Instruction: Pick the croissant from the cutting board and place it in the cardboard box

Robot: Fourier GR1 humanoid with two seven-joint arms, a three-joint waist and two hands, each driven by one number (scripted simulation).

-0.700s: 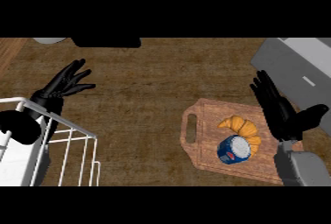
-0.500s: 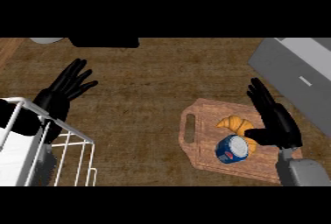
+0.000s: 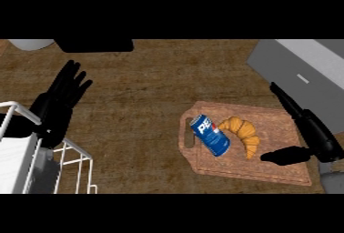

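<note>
A golden croissant [image 3: 245, 133] lies on the wooden cutting board [image 3: 269, 168] at the lower right. A blue soda can [image 3: 209, 135] lies on its side just left of the croissant, touching it. My right hand [image 3: 316, 136] is open over the board's right edge, fingers straight and pointing away, thumb stretched left toward the croissant's lower end without touching it. My left hand [image 3: 59, 103] is open at the left, fingers up, resting above the wire rack. The cardboard box shows at the upper right of the head view.
A white wire rack [image 3: 40, 157] fills the lower left corner. The grey cardboard box stands at the upper right. A dark object [image 3: 94, 44] and a pale round thing [image 3: 30, 43] sit along the back edge.
The view has shifted, so the board and can now appear further toward the middle. My right hand has swung to the board's right side, uncovering the croissant. The left hand stays put.
</note>
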